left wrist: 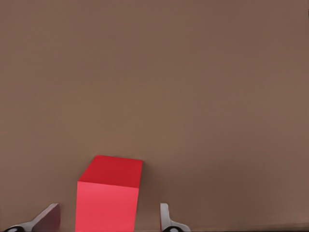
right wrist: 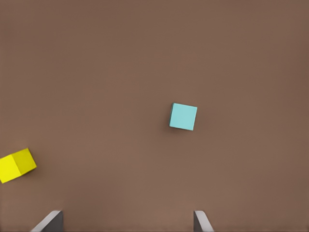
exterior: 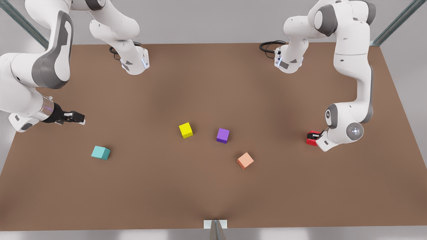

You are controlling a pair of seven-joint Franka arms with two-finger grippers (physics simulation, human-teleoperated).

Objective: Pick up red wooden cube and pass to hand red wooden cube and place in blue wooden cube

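Observation:
The red wooden cube (exterior: 311,138) rests on the brown table at the front view's right. My left gripper (exterior: 317,137) is low over it, open, one finger on each side with a small gap between finger and cube. The left wrist view shows the red cube (left wrist: 108,195) between those fingers (left wrist: 48,220). The blue wooden cube (exterior: 100,153) is teal and lies at the front view's left. My right gripper (exterior: 77,117) hovers open above and behind it, holding nothing. From that wrist the teal cube (right wrist: 183,116) sits on bare table ahead of the right gripper (right wrist: 126,218).
A yellow cube (exterior: 185,130), a purple cube (exterior: 223,135) and a salmon-orange cube (exterior: 245,160) lie around the table's middle. The yellow cube (right wrist: 17,165) also appears in the right wrist view. Both arm bases stand at the table's far edge.

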